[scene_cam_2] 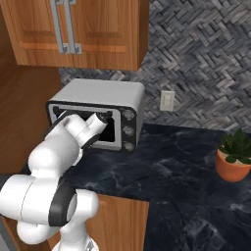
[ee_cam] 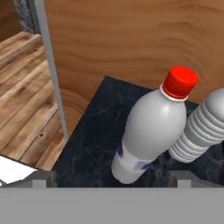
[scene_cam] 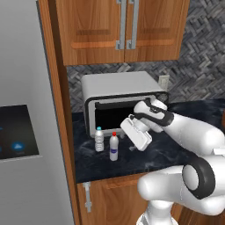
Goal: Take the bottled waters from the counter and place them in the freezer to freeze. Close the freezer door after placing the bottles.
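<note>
Surroundings: grey black-fronted microwave [scene_cam: 121, 105] behind whitish red-capped plastic bottle [scene_cam: 114, 146] and clear ribbed pale-capped bottle [scene_cam: 99, 139].
Right view: potted plant [scene_cam_2: 235, 157].
Gripper [scene_cam: 132, 148]: jaws wide, empty.

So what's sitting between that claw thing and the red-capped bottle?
Nothing: in the left base view, bare black counter separates the open end effector from the red-capped bottle.
</note>
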Available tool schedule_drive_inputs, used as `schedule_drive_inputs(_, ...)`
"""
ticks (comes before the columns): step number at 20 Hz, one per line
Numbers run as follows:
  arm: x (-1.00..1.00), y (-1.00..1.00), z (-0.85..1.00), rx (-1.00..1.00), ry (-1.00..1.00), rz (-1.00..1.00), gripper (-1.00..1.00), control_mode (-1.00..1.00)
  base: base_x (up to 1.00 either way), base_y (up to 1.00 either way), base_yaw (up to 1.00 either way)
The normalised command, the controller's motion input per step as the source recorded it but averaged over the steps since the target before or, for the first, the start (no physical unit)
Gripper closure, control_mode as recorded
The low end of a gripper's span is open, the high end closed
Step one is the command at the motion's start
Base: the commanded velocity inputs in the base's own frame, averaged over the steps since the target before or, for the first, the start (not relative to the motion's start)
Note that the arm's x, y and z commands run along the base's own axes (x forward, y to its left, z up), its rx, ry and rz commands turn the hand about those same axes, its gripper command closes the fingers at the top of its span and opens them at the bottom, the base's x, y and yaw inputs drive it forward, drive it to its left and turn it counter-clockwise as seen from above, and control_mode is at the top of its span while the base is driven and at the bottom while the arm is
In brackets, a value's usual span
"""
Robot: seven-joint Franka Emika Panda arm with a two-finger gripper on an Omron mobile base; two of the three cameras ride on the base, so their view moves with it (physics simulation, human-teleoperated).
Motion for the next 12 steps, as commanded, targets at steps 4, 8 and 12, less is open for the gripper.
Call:
schedule_drive_inputs(4, 0.34, 0.12, -0.10, 0.10, 0.01, 0.00, -1.00, -1.00, 0.00, 0.00, 0.00)
schedule_drive_inputs(8, 0.21, 0.13, -0.01, 0.08, 0.03, 0.00, -1.00, -1.00, 0.00, 0.00, 0.00)
schedule_drive_inputs(12, 0.05, 0.28, -0.08, 0.05, 0.03, 0.01, -1.00, -1.00, 0.00, 0.00, 0.00)
